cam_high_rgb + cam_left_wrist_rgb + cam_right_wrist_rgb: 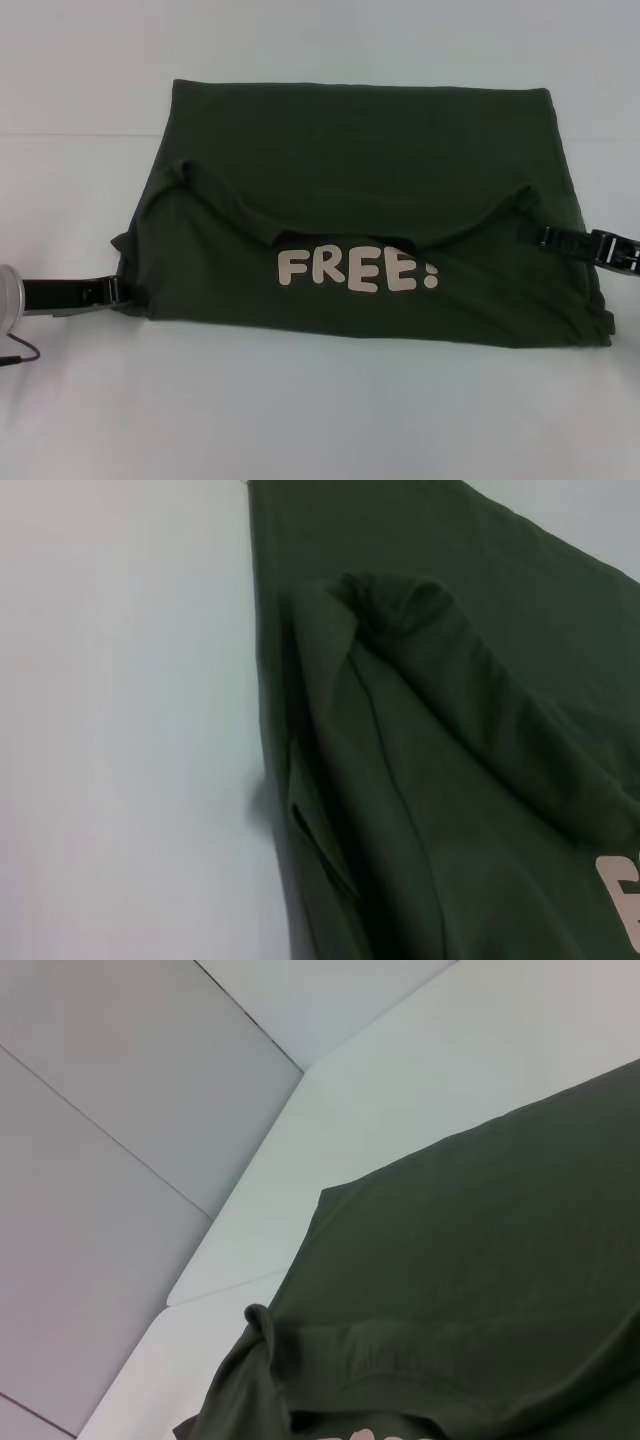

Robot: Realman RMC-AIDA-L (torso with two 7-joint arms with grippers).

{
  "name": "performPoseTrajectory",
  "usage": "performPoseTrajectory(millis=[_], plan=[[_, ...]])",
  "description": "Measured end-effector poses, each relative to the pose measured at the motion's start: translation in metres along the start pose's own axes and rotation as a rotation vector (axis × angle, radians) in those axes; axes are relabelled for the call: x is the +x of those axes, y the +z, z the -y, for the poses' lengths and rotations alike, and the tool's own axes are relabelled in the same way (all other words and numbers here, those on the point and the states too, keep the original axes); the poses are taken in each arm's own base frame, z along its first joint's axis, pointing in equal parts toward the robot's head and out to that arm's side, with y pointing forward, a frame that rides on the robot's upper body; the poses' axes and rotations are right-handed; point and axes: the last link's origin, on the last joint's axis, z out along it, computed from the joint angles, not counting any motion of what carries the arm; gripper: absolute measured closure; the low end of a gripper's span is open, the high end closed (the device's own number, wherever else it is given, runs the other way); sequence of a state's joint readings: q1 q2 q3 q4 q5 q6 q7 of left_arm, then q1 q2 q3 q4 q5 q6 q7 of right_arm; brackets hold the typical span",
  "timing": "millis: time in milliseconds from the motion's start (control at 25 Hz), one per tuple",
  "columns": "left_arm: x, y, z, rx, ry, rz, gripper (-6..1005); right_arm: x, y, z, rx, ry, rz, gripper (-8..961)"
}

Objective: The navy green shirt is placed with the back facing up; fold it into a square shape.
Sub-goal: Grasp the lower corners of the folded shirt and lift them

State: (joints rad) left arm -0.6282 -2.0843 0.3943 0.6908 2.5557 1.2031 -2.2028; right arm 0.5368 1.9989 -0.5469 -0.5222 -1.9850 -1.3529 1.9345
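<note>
**A:** Head view first. Where does the shirt lie?

**B:** The navy green shirt (pixel 360 200) lies spread on the white surface (pixel 320 420), its long axis running side to side. A near flap is turned over onto the body, so the off-white letters FREE (pixel 355 270) face up near the front edge. The flap's upper edge sags in a curve across the middle.

**A:** And the claws?

**B:** One on each side, about level with the lettering. The left claw (pixel 112 291) meets the shirt's left edge near the front corner, with the cloth bunched at its tip. The right claw (pixel 545 238) hovers near the flap's raised right corner, slightly farther back. The shirt lies inward from both, between them. I cannot tell the gap between the fingers of either for certain. Each arm is nearest its own corner.

**A:** Left wrist view?

**B:** No fingers visible. It shows the shirt's left edge against the bare surface, with the turned-over layer rising in a soft ridge and part of one printed letter at the frame's border.

**A:** Right wrist view?

**B:** Again no fingers. The shirt's flat back panel fills much of the picture, a rumpled fold corner beside it, bare surface and a pale wall (pixel 110 1160) beyond.

**A:** What does the next move depend on?

**B:** Probably on whether each claw has hold of the cloth, which I cannot tell from these views.
</note>
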Motion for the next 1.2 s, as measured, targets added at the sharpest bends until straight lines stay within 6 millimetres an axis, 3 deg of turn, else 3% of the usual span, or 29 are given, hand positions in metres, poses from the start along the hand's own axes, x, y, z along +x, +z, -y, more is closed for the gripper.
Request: performPoseTrajectory(millis=[280, 560, 760, 960, 1200], plan=[[0.0, 0.0, -0.001, -0.007, 0.006, 0.005, 958, -0.018, -0.021, 0.003, 0.027, 0.066, -0.056, 219], [0.002, 0.0, -0.003, -0.012, 0.013, 0.006, 965, -0.051, -0.041, 0.004, 0.271, 0.192, -0.313, 222], [0.004, 0.0, -0.004, -0.013, 0.018, 0.004, 964, -0.063, -0.033, 0.005, 0.447, 0.144, -0.464, 225], [0.005, 0.0, -0.004, -0.013, 0.02, 0.003, 963, -0.061, -0.013, -0.005, 0.435, 0.101, -0.509, 228], [0.006, -0.001, -0.004, -0.012, 0.02, 0.002, 965, -0.052, -0.005, -0.002, 0.441, 0.095, -0.525, 287]])
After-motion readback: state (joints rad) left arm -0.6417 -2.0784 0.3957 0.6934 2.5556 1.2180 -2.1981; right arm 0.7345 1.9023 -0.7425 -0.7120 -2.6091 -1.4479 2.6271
